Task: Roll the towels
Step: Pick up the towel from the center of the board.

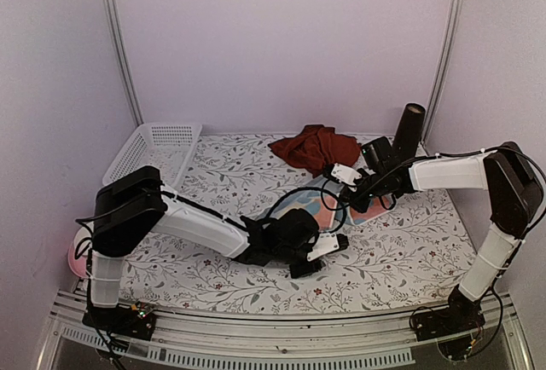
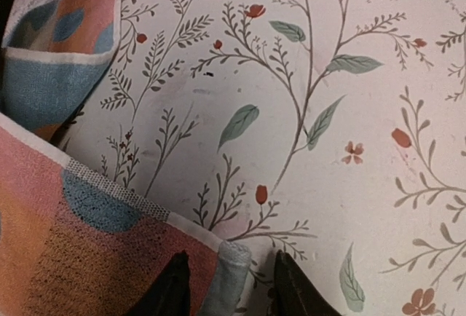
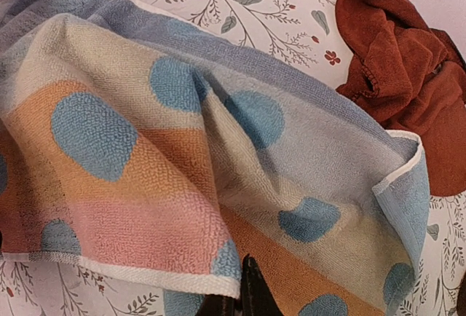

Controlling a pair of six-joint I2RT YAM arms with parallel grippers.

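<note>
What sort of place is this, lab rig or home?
Likely a lab test cell: plain white enclosure walls with metal corner posts, and a white-and-black left robot arm and right robot arm bolted to a metal rail edging a floral-print table cover.

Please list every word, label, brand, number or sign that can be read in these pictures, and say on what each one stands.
There are none to read. The pastel towel, the dark red towel, the flowered table cover and the white basket show no writing in any view.
</note>
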